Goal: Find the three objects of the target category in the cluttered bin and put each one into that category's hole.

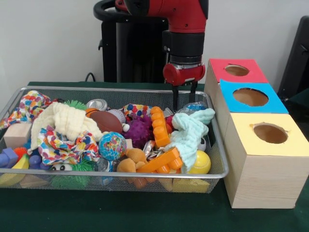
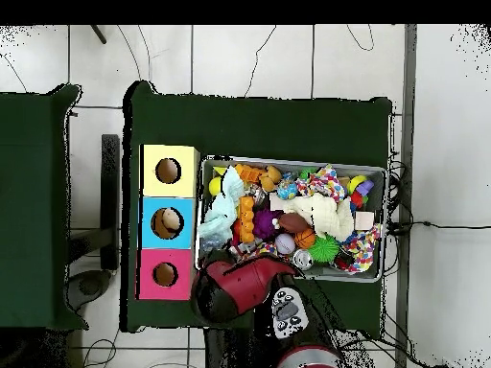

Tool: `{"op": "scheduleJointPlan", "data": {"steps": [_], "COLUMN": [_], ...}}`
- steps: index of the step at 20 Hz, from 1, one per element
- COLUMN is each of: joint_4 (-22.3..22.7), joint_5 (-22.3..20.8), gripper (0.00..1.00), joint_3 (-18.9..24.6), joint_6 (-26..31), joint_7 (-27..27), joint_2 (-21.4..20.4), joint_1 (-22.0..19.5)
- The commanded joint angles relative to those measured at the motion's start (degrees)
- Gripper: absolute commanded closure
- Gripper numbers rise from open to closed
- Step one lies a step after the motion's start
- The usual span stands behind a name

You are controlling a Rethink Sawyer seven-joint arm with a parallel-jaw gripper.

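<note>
The wire mesh bin (image 1: 145,90) is full of toys; it also shows in the overhead view (image 2: 288,161). A wrinkly bluish see-through plastic piece (image 1: 194,106) lies in its far right corner, by a mint cloth (image 1: 190,130). My gripper (image 1: 184,100) hangs over that corner, fingers apart, tips just left of and above the plastic. In the overhead view the arm (image 2: 235,286) hides the gripper and that corner. The blue-topped box's hole (image 1: 250,96) is to the right of the bin; from overhead something pale shows inside the hole (image 2: 170,222).
The red-topped box (image 1: 224,64) stands behind the blue one and the yellow-topped box (image 1: 289,142) in front. In the bin lie a metal tin (image 1: 97,104), a globe ball (image 1: 112,145), orange blocks (image 1: 161,126), a purple spiky ball (image 1: 140,131) and patterned cloths (image 1: 60,142).
</note>
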Motion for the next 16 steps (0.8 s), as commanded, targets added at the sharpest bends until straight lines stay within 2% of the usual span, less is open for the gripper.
{"op": "scheduleJointPlan", "data": {"steps": [1,12,16], "joint_4": [-7.5,-11.3,-10.6], "joint_5": [-5.1,-9.8,-10.2], "gripper": [0.00,0.00,0.00], "joint_3": [3.3,-3.9,-2.7], "joint_6": [6.4,6.5,6.6], "joint_7": [-2.4,-0.1,0.2], "joint_2": [1.4,0.3,-0.1], "joint_1": [1.6,9.6,8.5]}}
